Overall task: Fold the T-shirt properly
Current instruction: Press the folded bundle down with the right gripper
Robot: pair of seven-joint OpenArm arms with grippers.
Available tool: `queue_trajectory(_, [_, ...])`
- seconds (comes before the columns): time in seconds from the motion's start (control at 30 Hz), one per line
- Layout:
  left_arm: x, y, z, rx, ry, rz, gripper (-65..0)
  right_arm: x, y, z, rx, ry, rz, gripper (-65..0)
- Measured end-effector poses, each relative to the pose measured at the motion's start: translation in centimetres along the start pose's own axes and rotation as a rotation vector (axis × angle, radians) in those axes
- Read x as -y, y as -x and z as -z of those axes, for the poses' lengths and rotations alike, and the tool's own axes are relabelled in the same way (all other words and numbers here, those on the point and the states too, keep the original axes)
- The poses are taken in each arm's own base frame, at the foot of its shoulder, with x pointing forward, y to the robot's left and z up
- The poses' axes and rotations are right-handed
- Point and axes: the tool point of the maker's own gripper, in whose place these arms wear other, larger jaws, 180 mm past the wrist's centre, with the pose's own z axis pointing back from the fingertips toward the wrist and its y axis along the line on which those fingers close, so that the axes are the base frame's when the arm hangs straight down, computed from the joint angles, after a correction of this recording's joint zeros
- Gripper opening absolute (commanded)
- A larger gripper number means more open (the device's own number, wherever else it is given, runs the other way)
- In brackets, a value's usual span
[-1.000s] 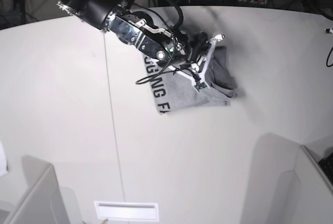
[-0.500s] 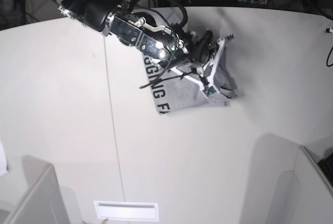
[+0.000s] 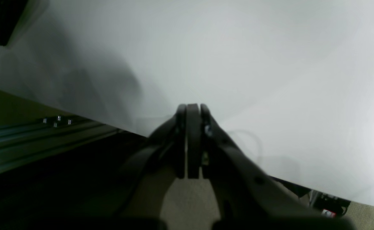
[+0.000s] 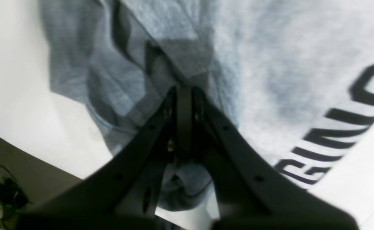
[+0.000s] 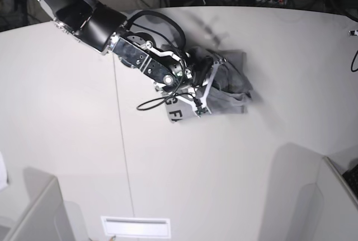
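Cloth lies bunched near the middle of the white table (image 5: 67, 112), a little toward one o'clock from its centre in the base view: one T-shirt (image 5: 232, 93), heather grey, partly doubled over on itself. A strip of black block lettering shows at its seven o'clock edge, so the printed face is turned up there while a plain grey layer lies on top toward three o'clock. That layering suggests a fold in progress, with one flap drawn across the body.

The right gripper (image 4: 184, 92) sits low over the shirt, its arm reaching in from eleven o'clock. In its wrist view the fingers are pressed together, with the tips against a crease of grey fabric; a pinch of cloth may be caught between them, but I cannot tell for certain. My reading is that it is placed there either to drag that flap or to press the fold flat.

The left gripper (image 3: 190, 110) has its fingers together on nothing, hanging over bare table at the edge, well apart from the shirt. It looks parked out of the way, leaving this step to the other arm.

Count: one T-shirt, two grippers, one table.
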Motion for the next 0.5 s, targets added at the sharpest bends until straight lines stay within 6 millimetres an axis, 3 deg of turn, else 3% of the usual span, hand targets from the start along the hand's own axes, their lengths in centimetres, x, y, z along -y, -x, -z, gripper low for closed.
queue_trajectory(0.3, [0.1, -0.1, 0.0, 0.001, 0.000, 0.000, -65.0, 0.0, -0.3, 1.1, 0.023, 0.012, 0.011, -65.0])
queue_trajectory(0.4, [0.1, -0.1, 0.0, 0.000, 0.001, 0.001, -65.0, -1.0, -0.5, 2.3, 0.029, 0.012, 0.015, -65.0])
queue_trajectory(0.5, [0.1, -0.1, 0.0, 0.000, 0.001, 0.001, -65.0, -3.2, -0.3, 2.5, 0.039, -0.010, -0.044, -65.0])
